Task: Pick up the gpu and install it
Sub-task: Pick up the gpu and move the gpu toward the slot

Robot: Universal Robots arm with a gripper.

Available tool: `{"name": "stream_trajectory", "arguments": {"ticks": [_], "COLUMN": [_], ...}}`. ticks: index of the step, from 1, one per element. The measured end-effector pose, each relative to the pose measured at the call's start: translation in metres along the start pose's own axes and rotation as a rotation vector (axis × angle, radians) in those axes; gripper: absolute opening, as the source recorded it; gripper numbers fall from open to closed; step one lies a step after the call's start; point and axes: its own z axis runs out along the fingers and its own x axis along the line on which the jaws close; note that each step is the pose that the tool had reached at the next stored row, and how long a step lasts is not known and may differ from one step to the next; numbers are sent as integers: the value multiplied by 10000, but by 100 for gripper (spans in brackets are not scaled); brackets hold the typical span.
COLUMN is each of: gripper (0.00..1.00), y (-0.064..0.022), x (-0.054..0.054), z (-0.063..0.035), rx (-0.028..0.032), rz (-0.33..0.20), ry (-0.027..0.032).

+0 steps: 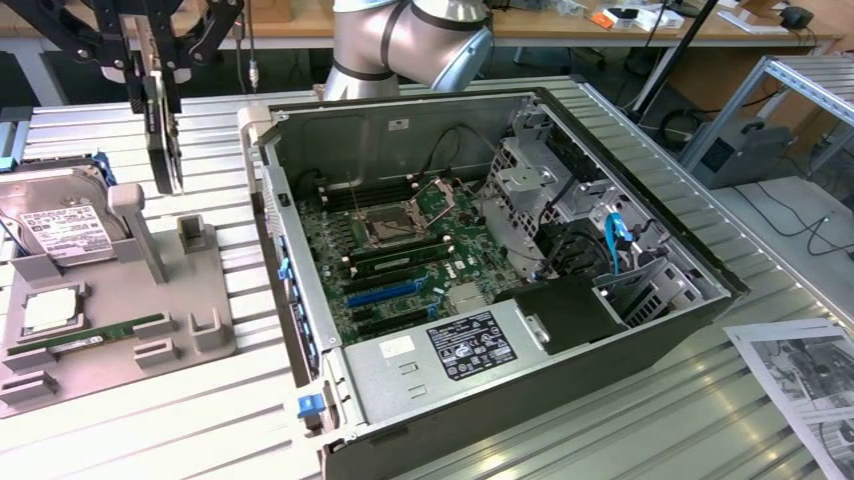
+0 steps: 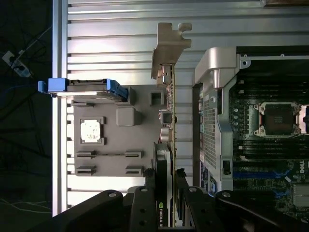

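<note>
The gpu (image 1: 167,150) hangs on edge, a thin dark card, over the grey holder tray (image 1: 200,350) on the exterior view's left. My gripper (image 1: 156,75) is shut on its upper part. In the wrist view the gpu (image 2: 170,111) appears edge-on, its silver bracket (image 2: 169,48) at the far end, clamped between my gripper (image 2: 170,171) fingers. The open computer case (image 1: 507,280) lies beside it, toward the exterior view's right, with the motherboard (image 1: 400,250) and its blue slots (image 1: 387,292) exposed. The card is clear of the case and above the tray.
On the tray sit a silver hard drive (image 1: 60,225) in a blue frame, a processor chip (image 1: 51,310) and a green memory stick (image 1: 94,338). The case's side wall (image 2: 212,96) rises close beside the card. Printed sheets (image 1: 801,380) lie at the exterior view's right.
</note>
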Motion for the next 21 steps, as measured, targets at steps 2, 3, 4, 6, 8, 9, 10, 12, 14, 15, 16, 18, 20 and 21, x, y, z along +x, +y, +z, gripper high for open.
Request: {"name": "stream_trajectory", "arguments": {"ticks": [2,3,4,6,8,9,10,12,14,15,16,18,20,21], "gripper": [27,27,27,27,27,27,27,27,27,27,27,27,27,27], "y": [0,0,0,0,0,0,0,0,0,0,0,1,1,1], "x": [-23,-35,-60,-82,-110,-121,-129,-163,-185,-196,-223,-249,-274,-287], "z": [0,-1,-2,-3,-4,-4,-5,-5,-6,-6,-7,-8,-9,-9], "rx": [-1,-1,-1,-1,-1,-2,-1,-1,-1,-1,-1,-1,-2,-1], "rz": [0,0,-1,-1,-4,-4,-5,-8,-9,-10,-12,-13,-15,-15], "ry": [-2,-2,-8,-22,-48,-60,-69,-102,-123,-135,-159,-181,-202,-214]}}
